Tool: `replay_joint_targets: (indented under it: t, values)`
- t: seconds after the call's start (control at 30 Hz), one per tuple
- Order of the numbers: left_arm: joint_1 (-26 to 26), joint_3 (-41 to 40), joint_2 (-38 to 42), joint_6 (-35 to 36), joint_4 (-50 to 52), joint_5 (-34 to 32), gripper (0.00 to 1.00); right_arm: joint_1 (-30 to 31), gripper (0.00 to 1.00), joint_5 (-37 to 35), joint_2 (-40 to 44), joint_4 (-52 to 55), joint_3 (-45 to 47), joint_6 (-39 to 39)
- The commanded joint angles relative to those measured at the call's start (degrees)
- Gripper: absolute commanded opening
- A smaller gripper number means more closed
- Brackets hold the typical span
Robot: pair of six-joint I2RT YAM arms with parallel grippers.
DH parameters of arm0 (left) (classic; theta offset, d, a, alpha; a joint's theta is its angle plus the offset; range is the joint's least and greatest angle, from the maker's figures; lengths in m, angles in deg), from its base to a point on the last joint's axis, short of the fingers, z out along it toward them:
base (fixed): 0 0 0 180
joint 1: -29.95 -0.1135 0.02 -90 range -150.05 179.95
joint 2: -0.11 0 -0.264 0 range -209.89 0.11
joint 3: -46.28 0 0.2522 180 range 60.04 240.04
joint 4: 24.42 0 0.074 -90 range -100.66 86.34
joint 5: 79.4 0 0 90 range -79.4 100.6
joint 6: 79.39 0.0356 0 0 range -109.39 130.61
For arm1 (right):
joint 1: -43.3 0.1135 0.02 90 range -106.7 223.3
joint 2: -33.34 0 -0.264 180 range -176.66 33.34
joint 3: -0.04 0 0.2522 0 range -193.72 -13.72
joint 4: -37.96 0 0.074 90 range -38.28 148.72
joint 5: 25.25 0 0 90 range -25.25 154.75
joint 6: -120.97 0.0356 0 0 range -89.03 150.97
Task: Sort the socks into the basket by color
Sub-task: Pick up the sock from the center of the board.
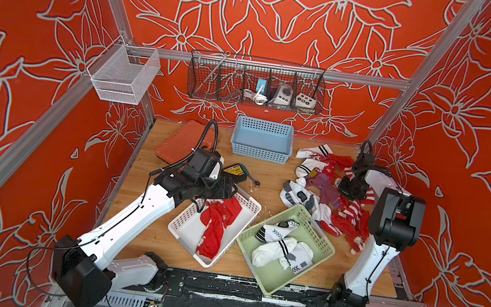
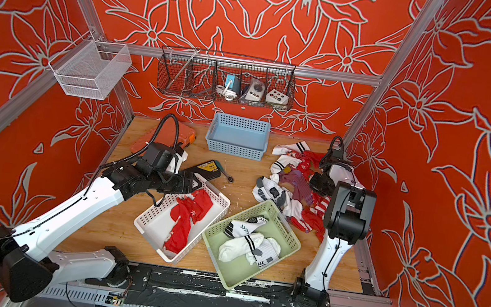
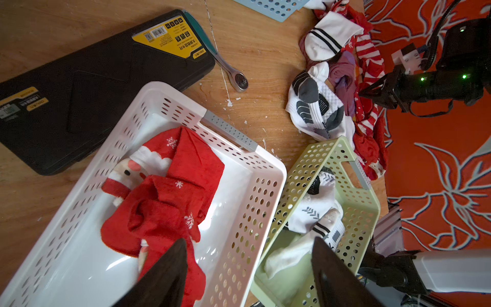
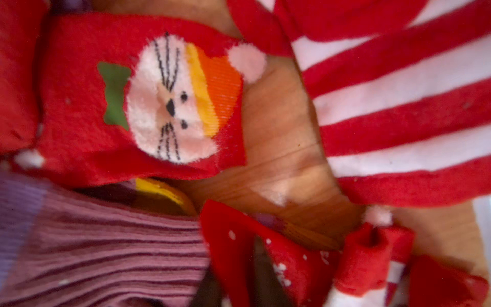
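By the bench's right edge, the right gripper (image 3: 368, 91) was clamped shut on a red sock (image 4: 233, 239); a slow, straight lift should shed the purple sock (image 4: 106, 252) alongside.

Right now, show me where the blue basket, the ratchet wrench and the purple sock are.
blue basket (image 1: 258, 153), in a top view, on its front wall.
ratchet wrench (image 3: 240, 81), left wrist view, on its round head.
purple sock (image 1: 324, 188), in a top view, on its middle, within the pile.

"deli" logo on yellow label (image 3: 170, 37) of black case (image 3: 87, 90); other print illegible.
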Motion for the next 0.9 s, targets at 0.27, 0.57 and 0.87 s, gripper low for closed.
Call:
replay_joint_targets:
  t: [0.27,0.57,0.87]
  values:
    - [-0.3,3.6,-2.5,3.2,-4.3,3.3,0.72,0.6,0.00,5.6,8.9,-1.2,-0.2,2.2]
    - [0.0,4.3,-5.6,4.6,-12.1,9.1,0.73,7.7,0.00,15.5,19.8,-5.9,4.0,4.4]
    - [3.3,4.5,-8.0,7.6,-20.8,10.8,0.75,15.0,0.00,20.6,28.9,-5.4,4.6,4.3]
